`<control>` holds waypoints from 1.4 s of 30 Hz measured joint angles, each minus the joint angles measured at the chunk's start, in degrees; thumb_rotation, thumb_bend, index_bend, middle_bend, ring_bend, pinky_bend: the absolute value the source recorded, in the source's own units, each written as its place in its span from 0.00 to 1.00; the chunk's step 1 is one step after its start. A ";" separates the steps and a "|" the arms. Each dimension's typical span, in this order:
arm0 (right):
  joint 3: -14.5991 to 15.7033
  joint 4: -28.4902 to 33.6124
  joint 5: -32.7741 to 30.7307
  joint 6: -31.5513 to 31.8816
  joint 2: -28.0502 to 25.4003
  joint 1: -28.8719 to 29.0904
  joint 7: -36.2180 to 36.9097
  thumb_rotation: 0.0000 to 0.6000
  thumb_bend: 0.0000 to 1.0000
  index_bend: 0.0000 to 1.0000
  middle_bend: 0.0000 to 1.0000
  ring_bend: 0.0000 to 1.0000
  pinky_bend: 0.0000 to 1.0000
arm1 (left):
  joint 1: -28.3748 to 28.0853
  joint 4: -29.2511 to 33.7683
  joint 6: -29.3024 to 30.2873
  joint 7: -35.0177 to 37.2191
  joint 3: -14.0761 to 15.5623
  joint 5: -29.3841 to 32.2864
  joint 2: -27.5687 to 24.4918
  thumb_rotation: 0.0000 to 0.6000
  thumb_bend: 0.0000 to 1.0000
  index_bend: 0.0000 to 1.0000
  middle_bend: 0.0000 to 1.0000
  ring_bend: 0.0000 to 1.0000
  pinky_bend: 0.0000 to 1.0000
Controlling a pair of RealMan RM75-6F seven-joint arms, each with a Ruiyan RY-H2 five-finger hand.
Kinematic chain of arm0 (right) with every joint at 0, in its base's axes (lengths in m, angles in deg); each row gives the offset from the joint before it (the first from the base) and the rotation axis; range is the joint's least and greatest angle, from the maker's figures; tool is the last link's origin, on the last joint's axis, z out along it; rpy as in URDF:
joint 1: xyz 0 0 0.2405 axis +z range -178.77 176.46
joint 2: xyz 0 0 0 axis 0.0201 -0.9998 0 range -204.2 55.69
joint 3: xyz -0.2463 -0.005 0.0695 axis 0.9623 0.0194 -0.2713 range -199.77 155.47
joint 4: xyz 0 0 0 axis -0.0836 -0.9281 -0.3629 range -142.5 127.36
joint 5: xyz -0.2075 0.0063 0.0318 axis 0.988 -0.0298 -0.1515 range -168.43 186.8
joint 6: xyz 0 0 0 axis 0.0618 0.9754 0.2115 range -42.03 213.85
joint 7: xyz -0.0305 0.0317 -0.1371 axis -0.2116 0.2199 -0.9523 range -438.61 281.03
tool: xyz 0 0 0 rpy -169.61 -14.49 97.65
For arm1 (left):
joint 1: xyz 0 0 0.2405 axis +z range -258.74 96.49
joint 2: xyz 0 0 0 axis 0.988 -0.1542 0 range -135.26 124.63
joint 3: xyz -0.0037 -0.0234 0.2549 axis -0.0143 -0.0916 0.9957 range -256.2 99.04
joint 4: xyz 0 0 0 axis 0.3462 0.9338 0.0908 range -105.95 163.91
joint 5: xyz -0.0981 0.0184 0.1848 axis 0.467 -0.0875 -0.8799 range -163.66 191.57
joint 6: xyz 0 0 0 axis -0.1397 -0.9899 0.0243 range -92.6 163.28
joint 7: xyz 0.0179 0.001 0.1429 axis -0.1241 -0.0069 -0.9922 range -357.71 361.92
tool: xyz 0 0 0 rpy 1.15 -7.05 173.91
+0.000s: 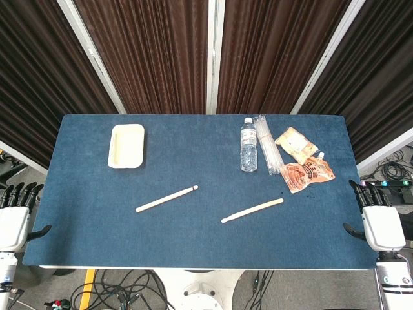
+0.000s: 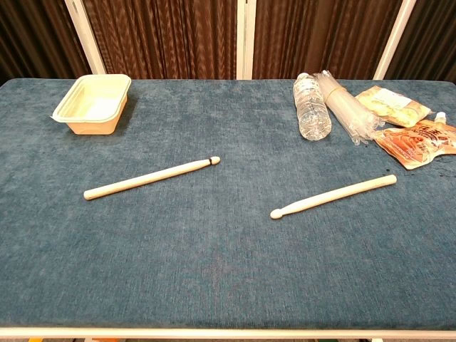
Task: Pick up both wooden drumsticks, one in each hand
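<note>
Blue cloth table (image 1: 193, 232) bears two pale wooden drumsticks, left drumstick (image 1: 166, 198) and right drumstick (image 1: 252, 210), lying slanted, well apart. Left hand (image 1: 14, 216) and right hand (image 1: 377, 216) hover spread, holding nothing.

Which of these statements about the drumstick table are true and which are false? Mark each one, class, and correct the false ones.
1. Both drumsticks lie flat on the blue table. True: the left drumstick and the right drumstick rest apart.
2. The left robot hand holds a drumstick. False: it is empty, at the table's edge.
3. The water bottle lies on its side. True.
4. The cream tray sits between the drumsticks. False: it is at the far left.
5. The right robot hand touches the snack pouch. False: they are apart.
</note>
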 measured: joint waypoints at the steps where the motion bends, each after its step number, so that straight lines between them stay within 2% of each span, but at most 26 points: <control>1: -0.07 -0.01 -0.10 -0.13 0.06 0.13 -0.03 1.00 0.02 0.05 0.18 0.08 0.15 | -0.03 -0.09 -0.08 0.03 -0.06 0.16 0.09 1.00 0.07 0.14 0.09 0.03 0.01; 9: -0.21 -0.06 0.55 0.04 0.17 0.52 0.69 1.00 0.02 0.08 0.20 0.08 0.16 | -0.28 -0.72 0.21 0.14 -0.49 0.12 0.54 1.00 0.06 0.14 0.09 0.03 0.01; 15: 0.03 -0.74 3.09 -0.05 0.60 1.48 2.87 1.00 0.10 0.18 0.28 0.13 0.21 | -0.26 -1.06 0.87 0.56 -0.51 -0.68 0.73 1.00 0.06 0.14 0.09 0.03 0.01; 19: 0.34 -1.89 5.10 -2.84 1.38 3.97 3.75 1.00 0.12 0.27 0.34 0.16 0.23 | -0.22 -1.01 1.17 0.63 -0.43 -1.10 0.77 1.00 0.06 0.14 0.09 0.03 0.01; 24: 0.51 -3.98 5.82 -9.86 3.45 8.43 3.80 1.00 0.12 0.30 0.36 0.17 0.26 | -0.07 -0.98 1.43 0.97 -0.36 -1.27 0.70 1.00 0.06 0.14 0.09 0.03 0.01; 31: 0.78 -12.51 5.62 -21.68 11.82 16.50 3.09 1.00 0.12 0.36 0.39 0.20 0.29 | 0.34 -0.99 1.30 1.42 -0.14 -0.73 0.57 1.00 0.06 0.14 0.09 0.03 0.01; 37: 1.32 -21.76 5.70 -25.12 20.23 20.41 2.05 1.00 0.12 0.41 0.42 0.22 0.30 | 0.46 -1.02 1.26 1.45 -0.08 -0.60 0.53 1.00 0.06 0.14 0.09 0.03 0.01; 42: 1.61 -27.05 6.10 -25.39 24.66 22.32 1.58 1.00 0.12 0.45 0.44 0.25 0.30 | 0.45 -1.21 1.10 1.85 -0.17 -0.43 0.47 1.00 0.06 0.14 0.09 0.03 0.01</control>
